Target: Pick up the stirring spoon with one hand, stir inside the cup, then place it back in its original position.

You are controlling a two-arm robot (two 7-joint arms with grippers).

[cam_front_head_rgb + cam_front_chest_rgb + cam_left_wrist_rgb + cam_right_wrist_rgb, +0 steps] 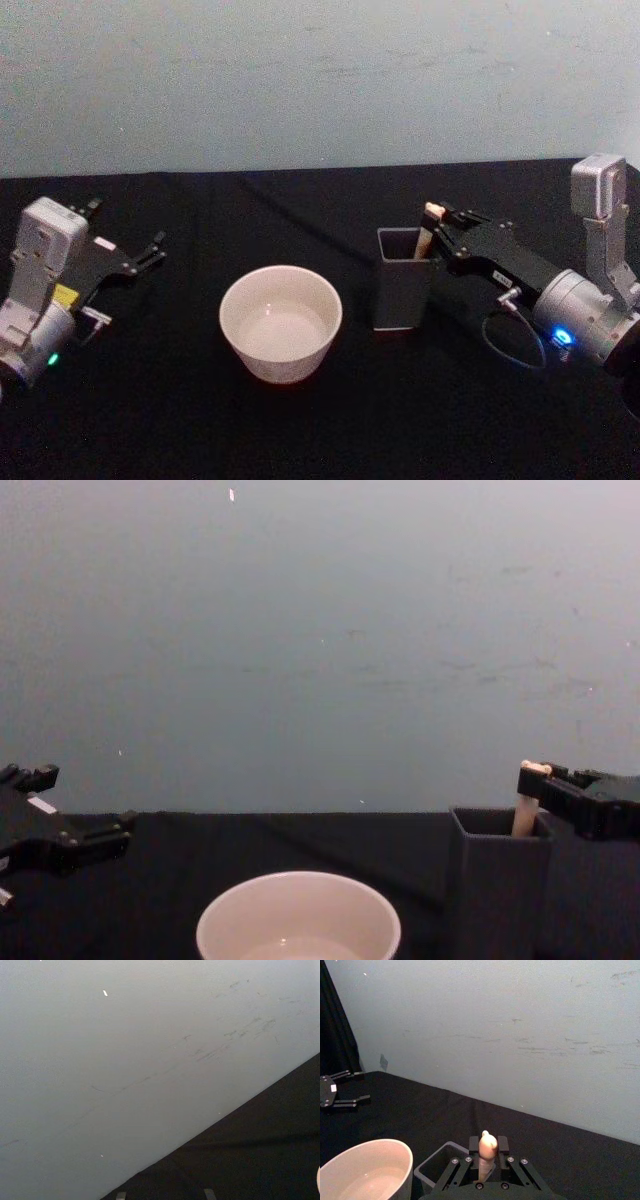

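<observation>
My right gripper point(438, 233) clamps the cream-handled stirring spoon point(429, 222) standing in the dark grey square holder point(403, 295); left gripper point(150, 252) idles, fingers apart.

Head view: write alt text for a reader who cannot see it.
The right gripper has its jaws shut on the stirring spoon, which stands in the dark square holder. The cream cup sits left of it on the black table; the left gripper rests open at far left.

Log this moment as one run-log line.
right gripper: shut on stirring spoon handle, spoon in holder | left gripper: open, idle at left | cup: beside holder, apart
</observation>
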